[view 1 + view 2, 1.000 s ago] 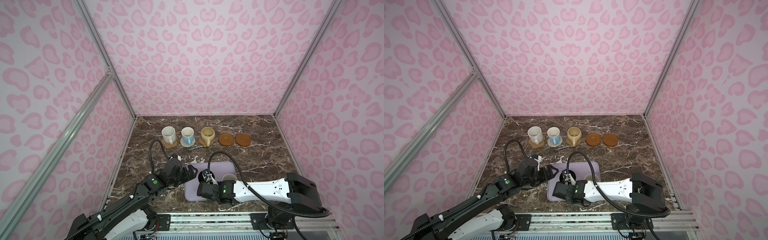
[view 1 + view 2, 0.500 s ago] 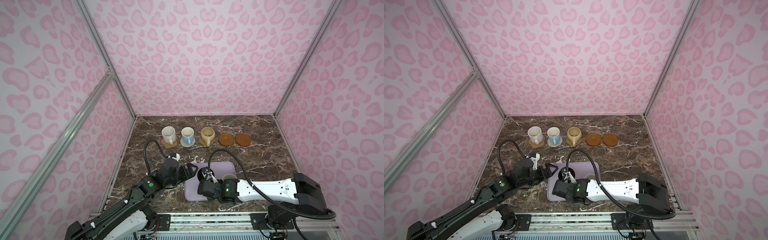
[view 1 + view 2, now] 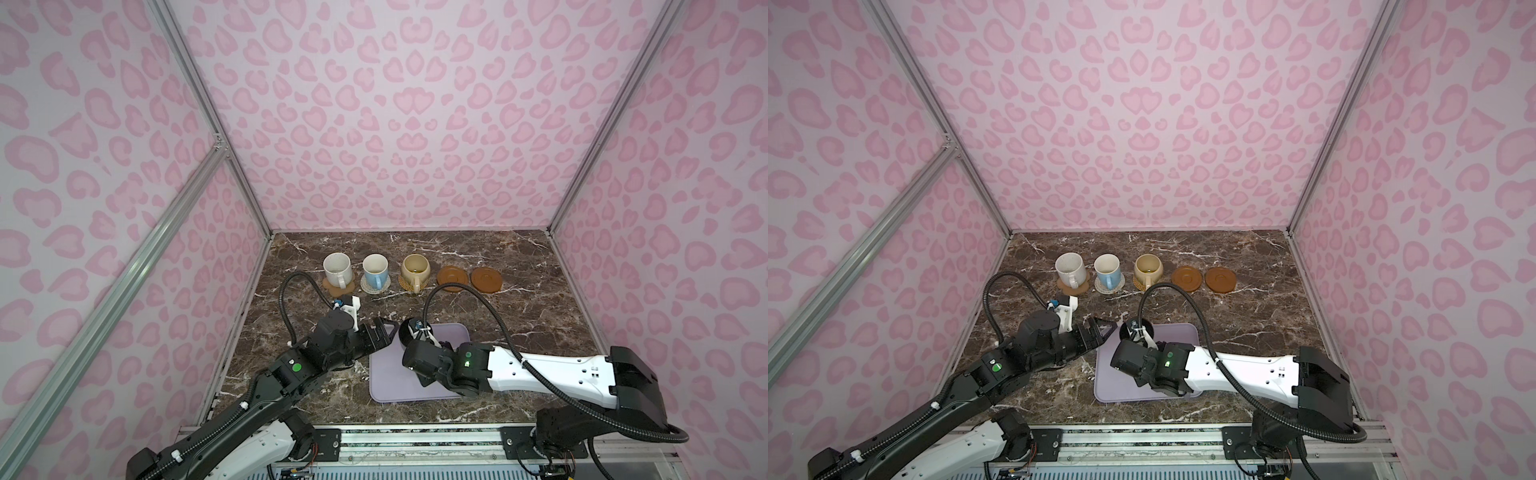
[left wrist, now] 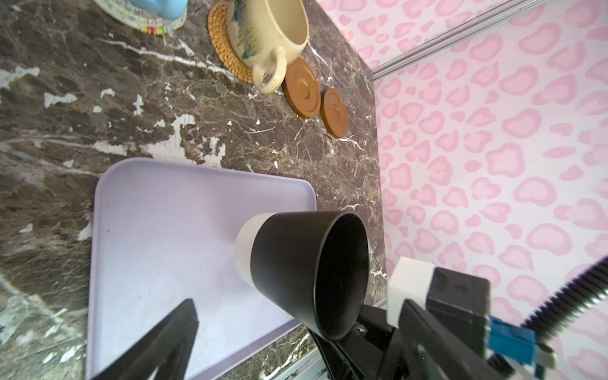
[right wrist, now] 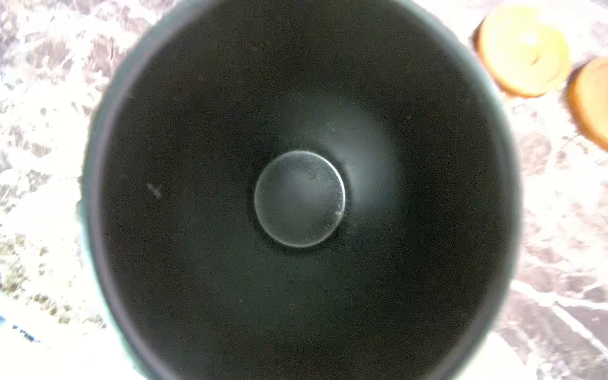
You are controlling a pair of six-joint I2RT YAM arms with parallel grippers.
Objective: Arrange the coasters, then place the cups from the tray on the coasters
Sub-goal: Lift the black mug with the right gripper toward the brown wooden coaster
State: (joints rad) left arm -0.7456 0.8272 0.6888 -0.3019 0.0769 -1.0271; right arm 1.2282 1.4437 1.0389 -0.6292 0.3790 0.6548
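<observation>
Black cup (image 4: 296,263) clamped in right pincer (image 3: 422,340) over far edge of tray (image 3: 395,386); left pincer (image 3: 384,331) wide apart by its corner.

1. No text, label, brand, number or sign can be read in any of the views.
</observation>
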